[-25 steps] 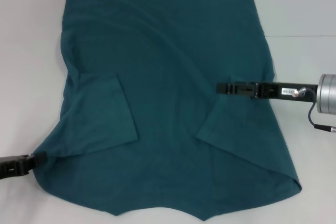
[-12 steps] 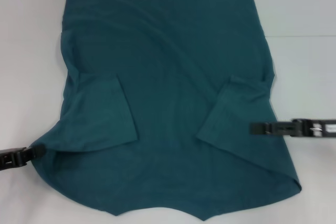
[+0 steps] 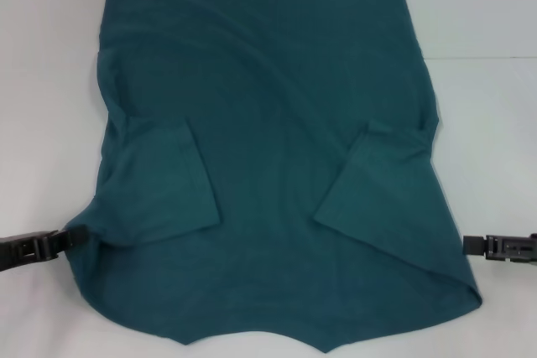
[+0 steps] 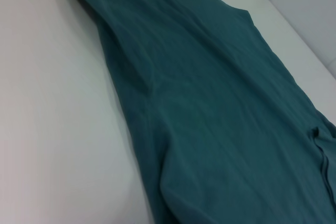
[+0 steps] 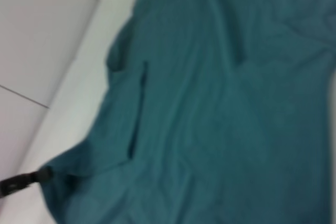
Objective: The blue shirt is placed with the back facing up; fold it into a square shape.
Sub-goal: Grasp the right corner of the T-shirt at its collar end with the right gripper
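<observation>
With both sleeves folded in, the left gripper (image 3: 71,238) pinches the blue shirt (image 3: 268,123) at lower left; the right gripper (image 3: 470,245), state unclear, probably must grasp the lower-right edge next.

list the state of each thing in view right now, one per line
blue shirt: lying flat on the table, plain side up, both sleeves folded inward, not yet square
left gripper: at the shirt's left shoulder edge, touching the cloth
right gripper: beside the shirt's right edge, clear of the cloth
table: white, under the shirt

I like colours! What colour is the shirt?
The blue shirt is plain dark teal-blue, seen best from the head view.
</observation>
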Robot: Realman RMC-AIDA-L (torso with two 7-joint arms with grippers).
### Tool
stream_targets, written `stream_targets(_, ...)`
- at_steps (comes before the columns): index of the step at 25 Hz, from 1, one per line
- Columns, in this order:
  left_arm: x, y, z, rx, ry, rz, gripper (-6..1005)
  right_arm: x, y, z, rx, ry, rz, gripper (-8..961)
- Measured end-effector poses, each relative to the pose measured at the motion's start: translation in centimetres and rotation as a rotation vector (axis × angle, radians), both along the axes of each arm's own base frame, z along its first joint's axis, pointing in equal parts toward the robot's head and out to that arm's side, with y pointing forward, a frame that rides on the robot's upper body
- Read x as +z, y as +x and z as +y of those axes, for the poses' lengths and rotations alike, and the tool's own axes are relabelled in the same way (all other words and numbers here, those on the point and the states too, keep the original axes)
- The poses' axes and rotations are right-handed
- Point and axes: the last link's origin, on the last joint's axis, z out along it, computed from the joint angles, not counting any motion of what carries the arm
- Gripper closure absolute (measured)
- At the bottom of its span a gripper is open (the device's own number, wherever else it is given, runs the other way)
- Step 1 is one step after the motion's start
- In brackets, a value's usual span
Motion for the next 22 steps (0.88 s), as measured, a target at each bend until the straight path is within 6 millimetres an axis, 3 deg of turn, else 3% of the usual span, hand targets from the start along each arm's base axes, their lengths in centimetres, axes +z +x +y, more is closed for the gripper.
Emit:
stream_targets(10, -0.1, 0.5, 0.6, -0.019, -0.004, -0.004, 978, -1.2, 1.3, 0.2, -0.05, -0.007, -0.088, 38)
stream_targets(22, -0.1, 0.8, 0.9, -0.028, -0.003, -0.003, 978, -2.7, 0.7, 0.7, -0.03, -0.038, -0.089, 39)
